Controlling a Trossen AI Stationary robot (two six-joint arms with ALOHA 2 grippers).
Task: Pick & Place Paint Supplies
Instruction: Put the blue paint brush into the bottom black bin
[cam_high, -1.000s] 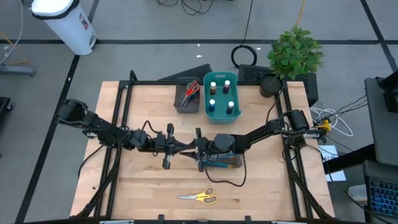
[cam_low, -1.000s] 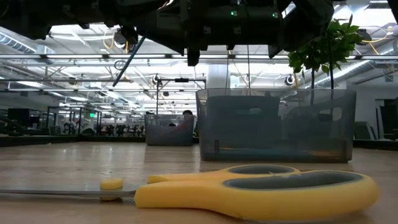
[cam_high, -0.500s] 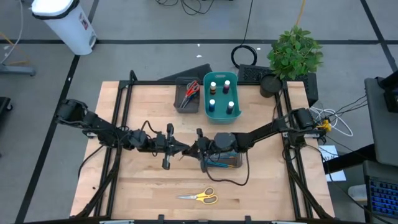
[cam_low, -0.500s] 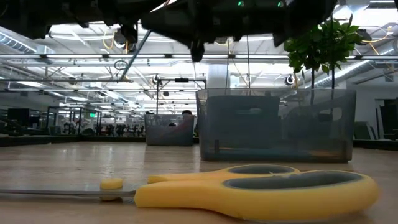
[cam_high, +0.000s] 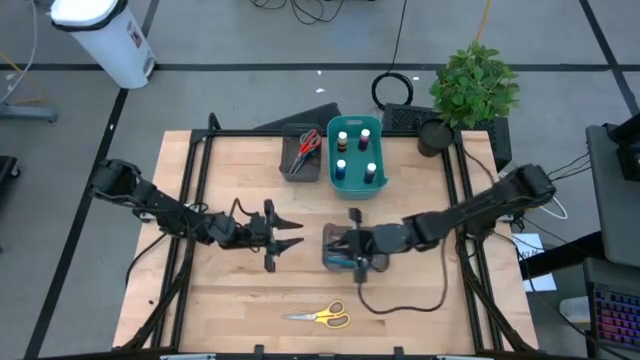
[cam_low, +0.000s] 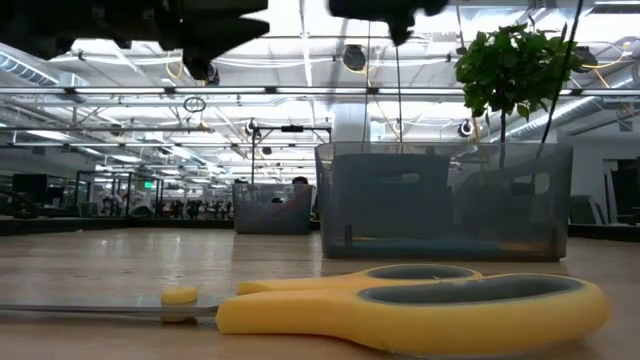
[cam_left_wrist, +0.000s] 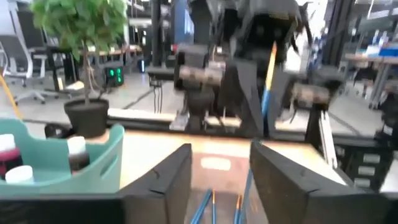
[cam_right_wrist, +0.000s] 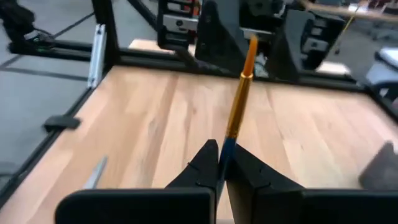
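Observation:
My right gripper (cam_right_wrist: 222, 158) (cam_high: 348, 240) hovers over a dark grey tray (cam_high: 362, 262) mid-table and is shut on a thin blue-and-orange brush (cam_right_wrist: 239, 93) (cam_left_wrist: 268, 68). My left gripper (cam_left_wrist: 221, 152) (cam_high: 292, 234) stands open a little to the tray's left, facing the right gripper and touching nothing. More brushes (cam_left_wrist: 208, 205) lie in that tray. Yellow scissors (cam_high: 320, 316) (cam_low: 400, 300) lie flat near the table's near edge. Paint bottles (cam_high: 356, 150) stand in the teal bin (cam_high: 332, 170). Red scissors (cam_high: 305, 145) sit in a second grey tray. My right gripper pinches the brush between its two fingers on the blue part of the handle (cam_right_wrist: 227, 144). The brush stands up across the fingers, its orange part (cam_right_wrist: 242, 74) pointing upward. The brush is lifted clear of the tray and table.
A potted plant (cam_high: 472, 85) stands at the table's far right corner. The black frame rails (cam_high: 200, 150) run along the table's left and right sides. A cable (cam_high: 400, 300) trails on the wood below the right arm. Bare wood lies around the yellow scissors.
The two grippers stood tip to tip just to the left of the tray. My right gripper has since drawn back toward the table's right and risen, carrying the brush, with its arm folding back. My left gripper has stayed about where it was.

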